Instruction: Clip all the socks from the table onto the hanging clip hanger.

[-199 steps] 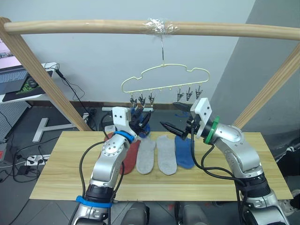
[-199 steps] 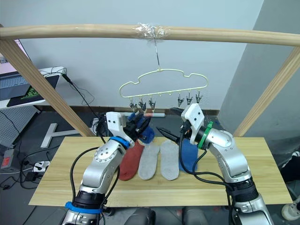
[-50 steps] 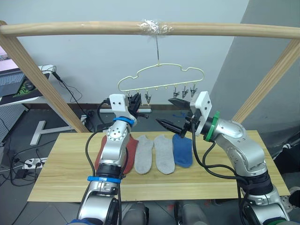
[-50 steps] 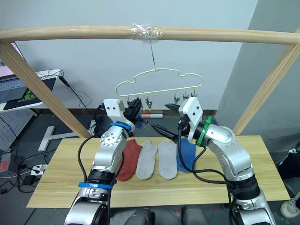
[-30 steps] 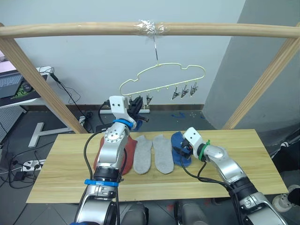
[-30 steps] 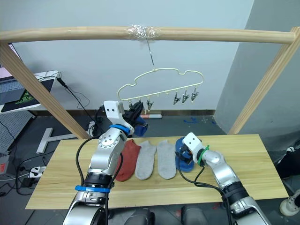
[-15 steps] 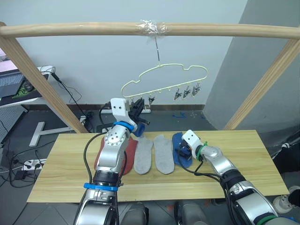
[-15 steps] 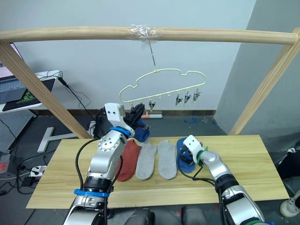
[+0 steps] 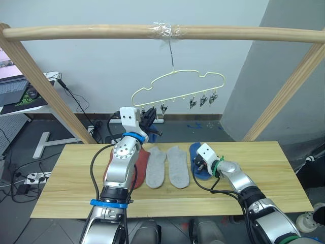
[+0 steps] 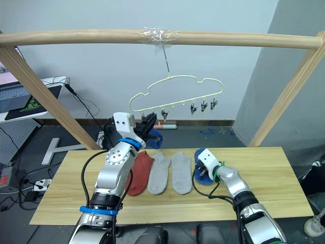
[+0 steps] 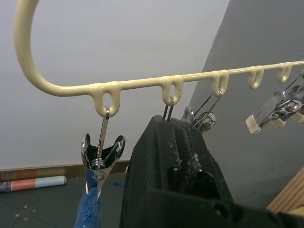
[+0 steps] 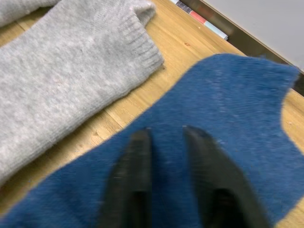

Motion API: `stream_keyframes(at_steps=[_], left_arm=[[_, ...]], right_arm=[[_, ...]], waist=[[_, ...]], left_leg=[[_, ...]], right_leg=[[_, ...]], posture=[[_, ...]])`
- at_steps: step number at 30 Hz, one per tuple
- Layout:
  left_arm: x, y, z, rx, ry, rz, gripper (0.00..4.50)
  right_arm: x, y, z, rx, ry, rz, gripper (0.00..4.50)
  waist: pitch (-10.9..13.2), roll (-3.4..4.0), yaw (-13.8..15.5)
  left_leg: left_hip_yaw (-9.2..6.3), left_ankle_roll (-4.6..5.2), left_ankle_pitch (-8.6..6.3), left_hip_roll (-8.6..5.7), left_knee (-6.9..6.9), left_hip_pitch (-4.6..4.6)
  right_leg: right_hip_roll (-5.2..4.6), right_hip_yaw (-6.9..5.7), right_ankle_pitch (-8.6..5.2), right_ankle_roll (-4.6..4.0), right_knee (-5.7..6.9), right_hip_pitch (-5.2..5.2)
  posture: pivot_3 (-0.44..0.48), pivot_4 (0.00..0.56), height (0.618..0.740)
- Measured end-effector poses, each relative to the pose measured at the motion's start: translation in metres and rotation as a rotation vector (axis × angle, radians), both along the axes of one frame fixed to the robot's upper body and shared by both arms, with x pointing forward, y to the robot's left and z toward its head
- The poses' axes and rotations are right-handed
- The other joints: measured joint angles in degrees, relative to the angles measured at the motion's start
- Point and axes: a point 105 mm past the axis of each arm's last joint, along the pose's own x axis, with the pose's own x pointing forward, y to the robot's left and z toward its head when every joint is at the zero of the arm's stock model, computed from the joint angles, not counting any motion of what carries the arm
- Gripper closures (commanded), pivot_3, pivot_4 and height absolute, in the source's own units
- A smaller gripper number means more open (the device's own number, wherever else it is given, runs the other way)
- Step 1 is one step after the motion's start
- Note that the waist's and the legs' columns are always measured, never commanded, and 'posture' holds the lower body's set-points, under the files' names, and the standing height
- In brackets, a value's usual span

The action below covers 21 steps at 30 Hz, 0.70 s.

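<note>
We press our right gripper [image 12: 164, 137] on the blue sock [image 12: 228, 123] lying on the table [image 9: 264, 188], fingers a little apart. Farther back, our left gripper [image 11: 173, 126] is pinched shut under the clip hanger [image 9: 175, 81], beside a clipped blue sock [image 11: 88, 209].

Pale-yellow wire clip hanger [image 9: 179, 81] hangs hooked, one blue sock [image 11: 88, 204] clipped. Rust-red sock [image 10: 139, 173], two grey socks [image 10: 170, 173] and blue sock [image 12: 228, 142] lie flat mid-tabletop [image 9: 76, 198].

— What do the arms look like?
— Silver-grey shells, white wrist blocks, looping black cables. The left arm [image 9: 121, 168] wears blue bands; the right arm [image 9: 238, 179] a green ring.
— And the tools?
— Black-fingered.
</note>
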Motion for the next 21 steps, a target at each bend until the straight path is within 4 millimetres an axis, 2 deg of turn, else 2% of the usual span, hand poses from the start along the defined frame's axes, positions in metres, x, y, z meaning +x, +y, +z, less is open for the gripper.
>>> stream_keyframes(at_steps=[8, 12, 17, 20, 21], left_arm=[[-0.001, 0.0, -0.001, -0.001, 0.002, 0.001, 4.5], [-0.001, 0.001, -0.001, -0.001, 0.002, 0.002, 4.5], [0.0, 0.004, -0.001, 0.007, 0.001, 0.008, 4.5], [0.0, 0.003, -0.001, 0.006, 0.003, 0.008, 4.5], [0.0, 0.004, -0.001, 0.006, 0.003, 0.009, 4.5]], right_arm=[[-0.006, -0.014, -0.001, -0.008, 0.008, -0.002, 4.47], [-0.022, -0.016, -0.003, 0.0, 0.033, 0.06, 4.47], [-0.053, -0.023, -0.005, -0.06, 0.043, 0.213, 4.47], [-0.059, -0.025, -0.003, -0.067, 0.058, 0.224, 3.95], [-0.059, -0.025, -0.001, -0.068, 0.06, 0.224, 3.63]], waist=[[0.0, 0.0, 0.01], [0.0, 0.0, 0.01], [0.01, 0.0, 0.05], [0.02, 0.0, -0.1], [0.02, 0.0, -0.1]], left_leg=[[-0.01, 0.07, -0.04, -0.01, 0.32, -0.03], [-0.02, 0.14, -0.08, 0.01, 0.36, -0.03], [-0.02, 0.14, -0.08, 0.01, 0.35, -0.04], [0.02, 0.14, -0.08, 0.04, 0.36, -0.04], [0.0, 0.14, -0.08, 0.05, 0.36, -0.04]], right_leg=[[0.01, -0.01, 0.02, 0.04, 0.03, 0.1], [0.03, -0.04, 0.02, 0.06, 0.02, 0.14], [0.03, -0.04, 0.0, 0.09, -0.02, 0.15], [0.03, -0.02, 0.0, 0.11, -0.01, 0.12], [0.03, -0.04, 0.0, 0.11, -0.01, 0.12]], posture=[[0.004, 0.165, 0.74], [0.002, 0.167, 0.74], [-0.003, 0.17, 0.74], [-0.006, 0.169, 0.74], [-0.006, 0.169, 0.74]])
